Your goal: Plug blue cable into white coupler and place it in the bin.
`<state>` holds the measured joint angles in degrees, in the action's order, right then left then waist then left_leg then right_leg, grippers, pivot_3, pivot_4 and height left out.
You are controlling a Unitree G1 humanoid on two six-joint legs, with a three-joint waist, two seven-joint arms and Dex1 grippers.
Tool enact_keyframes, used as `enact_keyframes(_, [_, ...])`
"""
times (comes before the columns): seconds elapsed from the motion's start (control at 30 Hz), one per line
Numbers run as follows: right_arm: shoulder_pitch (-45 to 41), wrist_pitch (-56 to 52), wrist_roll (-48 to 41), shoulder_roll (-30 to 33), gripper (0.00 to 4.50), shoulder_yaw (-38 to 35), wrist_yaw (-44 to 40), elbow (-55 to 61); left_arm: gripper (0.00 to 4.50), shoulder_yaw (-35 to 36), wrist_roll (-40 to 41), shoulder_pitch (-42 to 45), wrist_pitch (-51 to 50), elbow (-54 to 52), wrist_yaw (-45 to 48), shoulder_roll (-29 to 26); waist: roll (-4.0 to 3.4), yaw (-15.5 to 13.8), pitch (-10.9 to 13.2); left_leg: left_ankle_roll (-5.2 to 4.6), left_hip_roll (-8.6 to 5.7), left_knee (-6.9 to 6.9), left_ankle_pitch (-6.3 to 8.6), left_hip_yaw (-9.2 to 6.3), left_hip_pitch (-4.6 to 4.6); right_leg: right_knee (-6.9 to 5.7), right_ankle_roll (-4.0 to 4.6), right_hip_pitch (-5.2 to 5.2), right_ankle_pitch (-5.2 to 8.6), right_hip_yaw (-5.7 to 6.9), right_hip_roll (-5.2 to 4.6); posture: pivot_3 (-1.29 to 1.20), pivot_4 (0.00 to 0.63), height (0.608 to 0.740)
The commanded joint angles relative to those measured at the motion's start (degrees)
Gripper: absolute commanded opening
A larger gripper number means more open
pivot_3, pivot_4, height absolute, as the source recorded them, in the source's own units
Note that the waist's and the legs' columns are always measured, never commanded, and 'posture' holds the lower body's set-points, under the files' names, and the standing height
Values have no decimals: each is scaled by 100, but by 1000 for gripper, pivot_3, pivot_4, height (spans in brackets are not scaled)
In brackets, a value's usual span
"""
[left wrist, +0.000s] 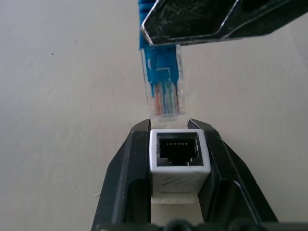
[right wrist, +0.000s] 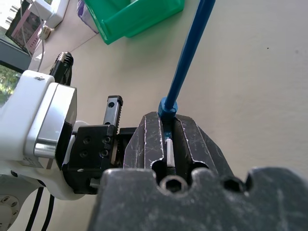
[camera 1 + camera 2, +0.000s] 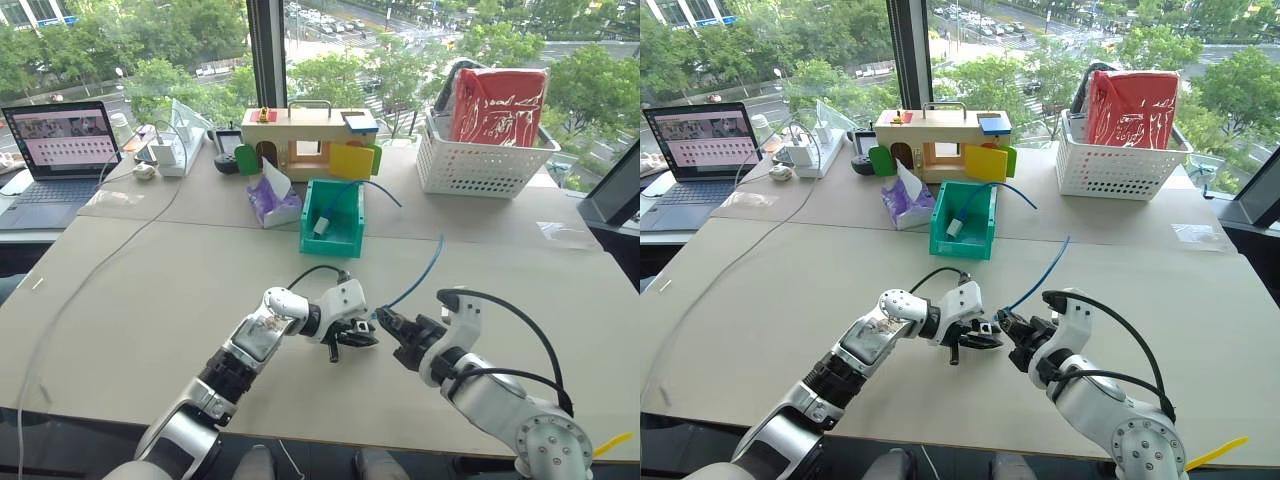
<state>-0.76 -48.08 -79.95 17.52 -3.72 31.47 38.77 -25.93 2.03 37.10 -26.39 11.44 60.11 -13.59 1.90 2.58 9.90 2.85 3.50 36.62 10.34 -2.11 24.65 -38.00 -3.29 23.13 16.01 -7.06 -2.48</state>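
My left gripper (image 3: 352, 335) is shut on the white coupler (image 1: 179, 156), whose dark socket faces outward between the black fingers (image 1: 126, 178). Opposite it, my right gripper (image 3: 390, 322) is shut on the blue cable (image 3: 420, 275) just behind its clear plug (image 1: 163, 94). The plug's tip hovers a short gap from the socket, roughly in line with it but not inside. From the right gripper the cable arcs up and away over the table. The teal bin (image 3: 348, 235) stands further back at the table's middle, beyond both grippers.
Another blue cable with a white end piece (image 3: 322, 222) lies in the bin. A purple tissue pack (image 3: 272, 205) sits left of the bin. A wooden toy house (image 3: 300, 140), a white lattice basket (image 3: 480, 165) and a laptop (image 3: 60, 150) stand at the back. A long white cord (image 3: 100, 270) crosses the table's left side.
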Motion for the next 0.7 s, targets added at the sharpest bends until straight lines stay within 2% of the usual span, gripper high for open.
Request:
enact_keyframes(0.03, [44, 160, -124, 26, 0, 40, 12, 143, 712, -170, -84, -21, -236, -36, -26, -17, 0, 0, 0, 0, 0, 0, 0, 0, 0, 0, 0, 0, 0, 0, 0, 0, 150, 714])
enact_keyframes(0.33, [143, 90, -88, 83, 0, 197, -94, -15, 712, -101, 63, -108, -756, -355, -168, 13, -1, 6, -4, 0, 1, 0, 0, 0, 0, 0, -2, 1, 2, 0, 0, 0, 150, 714])
enact_keyframes(0.7, [-152, -79, 434, 316, 0, 435, -340, -384, 712, 35, 203, -148, -988, -520, -364, 86, -1, 10, -14, 0, 0, 0, 0, 0, -3, 0, -4, -1, 3, 0, 1, 0, 150, 714])
